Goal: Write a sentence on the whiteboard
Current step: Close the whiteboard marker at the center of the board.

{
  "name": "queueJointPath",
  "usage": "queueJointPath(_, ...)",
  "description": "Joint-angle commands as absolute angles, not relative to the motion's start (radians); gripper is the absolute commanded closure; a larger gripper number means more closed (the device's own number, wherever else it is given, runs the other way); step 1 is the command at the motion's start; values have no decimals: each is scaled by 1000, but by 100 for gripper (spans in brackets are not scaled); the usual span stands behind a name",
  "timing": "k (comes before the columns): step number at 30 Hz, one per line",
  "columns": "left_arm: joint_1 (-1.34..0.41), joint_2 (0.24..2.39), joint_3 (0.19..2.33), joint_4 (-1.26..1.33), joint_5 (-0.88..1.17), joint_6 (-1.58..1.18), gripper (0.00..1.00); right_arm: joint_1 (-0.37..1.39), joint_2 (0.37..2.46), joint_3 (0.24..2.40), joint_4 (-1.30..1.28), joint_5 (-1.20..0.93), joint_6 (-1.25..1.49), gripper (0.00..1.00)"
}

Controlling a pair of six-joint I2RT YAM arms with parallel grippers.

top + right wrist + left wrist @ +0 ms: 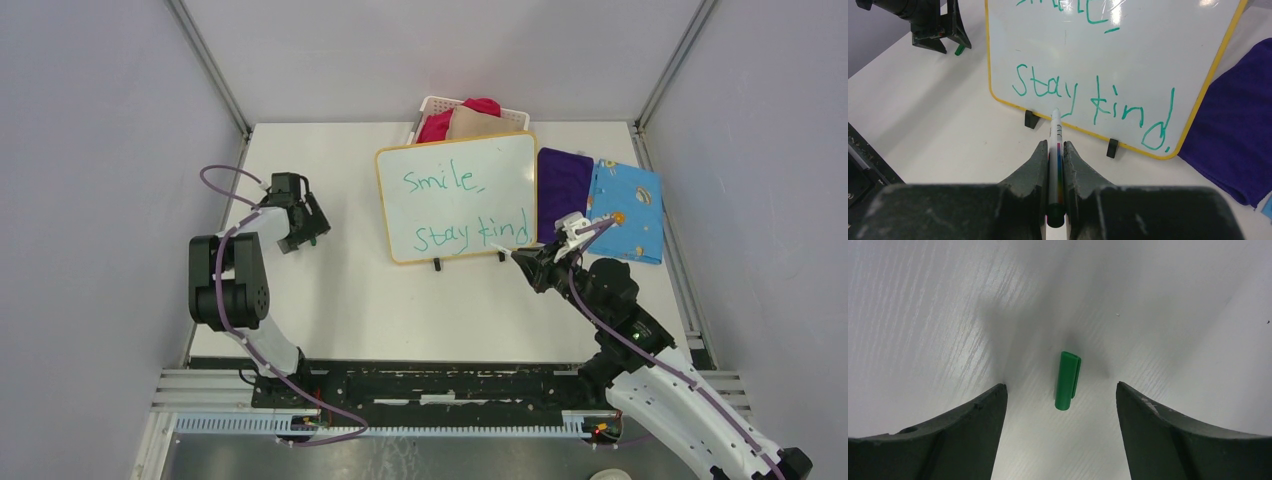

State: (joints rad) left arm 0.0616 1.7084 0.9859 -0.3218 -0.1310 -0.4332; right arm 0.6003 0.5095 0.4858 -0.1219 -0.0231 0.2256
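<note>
- Since the sentence (465,205) reads "Smile," and "stay kind" in wobbly green letters, the writing looks done.
- It sits on the whiteboard (505,160), a smooth, shiny white board with a thin yellow frame, round corners and two little black feet. The board stands near the back middle of the tabletop (330,310).
- The right fingers (1030,170) are closed tight on the marker (1054,122), a thin white stick. Its tip points at the board's bottom edge, but it is hard to tell if it touches.
- The left fingers (973,430) are open wide, low over the tabletop. The green cap (1067,381) lies flat between them and touches neither one.
- The job now seems to be picking up that cap. To do it well, the arm should go straight down with the cap in the middle, then squeeze slowly.
- The cap is small, round, smooth plastic with a clip on one side, so it may roll or slip away.
- The tabletop is white with fine lines like wood.
- Behind the board is a white basket (432,103) holding red and tan cloth. Just right of the board lie a soft purple cloth (563,190) and a blue cloth (628,210) with little pictures.
</note>
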Motion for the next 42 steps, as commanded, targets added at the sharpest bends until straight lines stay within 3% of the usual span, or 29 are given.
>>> queueJointPath(1, 66, 1748, 1003, -320, -145, -375, 17, 604, 504, 512, -74, -6, 211, 100)
queueJointPath(10, 52, 1815, 1066, -378, -227, -370, 36, 605, 511, 516, -77, -6, 206, 100)
queueJointPath(17, -34, 1857, 1098, -415, -335, -347, 39, 604, 510, 509, -73, -6, 201, 100)
queueJointPath(42, -26, 1870, 1026, -448, -262, -376, 52, 604, 504, 504, -71, 4, 210, 100)
